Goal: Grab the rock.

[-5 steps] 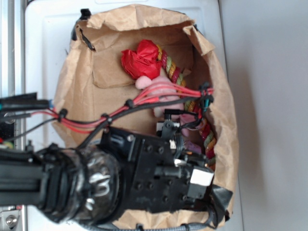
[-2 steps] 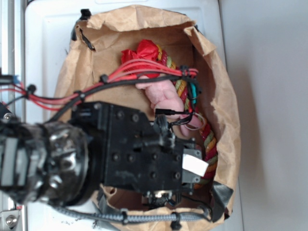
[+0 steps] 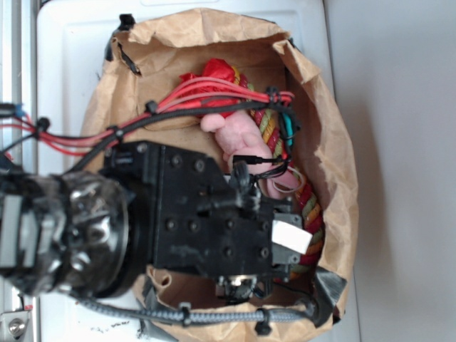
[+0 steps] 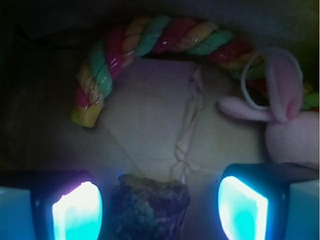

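In the wrist view we see our pincer (image 4: pixel 160 205) spread wide, its two glowing pads (image 4: pixel 77 212) at the lower corners, holding nothing. The rock (image 4: pixel 149 205), dark and mottled, sits between them at the bottom edge, nearer the left pad, with clear gaps on both sides; we cannot tell whether either pad touches it. Just beyond the rock lies the creased brown paper floor, open and bare up the middle. Farther on, a multicoloured twisted rope (image 4: pixel 150 42) arcs across the far side, its cut end curling down on the left. On the right, the pink plush rabbit (image 4: pixel 285 115) crowds in close above the right pad.

From the exterior view we see our arm (image 3: pixel 178 221) filling the lower part of the paper bag (image 3: pixel 324 149), whose crumpled walls hem it on every side but the left. The red wrinkly ball (image 3: pixel 214 75) rests at the far end, beneath the red cables (image 3: pixel 192 103). The rock is hidden here. The bag stands on a white bench (image 3: pixel 71 57).
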Available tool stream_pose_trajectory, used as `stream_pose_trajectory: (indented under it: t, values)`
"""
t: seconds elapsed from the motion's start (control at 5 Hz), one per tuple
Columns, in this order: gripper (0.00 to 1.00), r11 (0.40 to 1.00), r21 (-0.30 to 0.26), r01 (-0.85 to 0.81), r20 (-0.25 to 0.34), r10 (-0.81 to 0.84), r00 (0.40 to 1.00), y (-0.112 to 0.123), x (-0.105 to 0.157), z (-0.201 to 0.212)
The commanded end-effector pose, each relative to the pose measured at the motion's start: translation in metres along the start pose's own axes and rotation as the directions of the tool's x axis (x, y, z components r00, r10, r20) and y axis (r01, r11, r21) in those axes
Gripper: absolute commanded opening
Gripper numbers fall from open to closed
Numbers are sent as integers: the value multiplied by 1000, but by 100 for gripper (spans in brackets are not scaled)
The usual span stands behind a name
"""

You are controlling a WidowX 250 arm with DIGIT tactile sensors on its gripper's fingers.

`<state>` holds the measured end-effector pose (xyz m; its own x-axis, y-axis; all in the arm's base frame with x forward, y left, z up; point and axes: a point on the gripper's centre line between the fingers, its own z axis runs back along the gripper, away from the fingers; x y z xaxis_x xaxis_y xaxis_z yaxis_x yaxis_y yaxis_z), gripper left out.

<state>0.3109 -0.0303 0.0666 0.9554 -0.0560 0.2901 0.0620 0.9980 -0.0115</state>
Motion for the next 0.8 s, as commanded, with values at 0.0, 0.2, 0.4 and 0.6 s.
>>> stream_pose_trajectory:
  t: [0.0, 0.2, 0.4, 0.6]
  values:
    - [100, 1000, 3, -1, 32, 1, 999, -4, 6, 0]
    - [100, 1000, 15, 3, 33, -4, 999, -10, 0, -7]
    - [100, 1000, 15, 24, 15, -24, 1000, -11, -6, -8]
    - [100, 999, 4, 36, 11, -36, 999, -12, -9, -4]
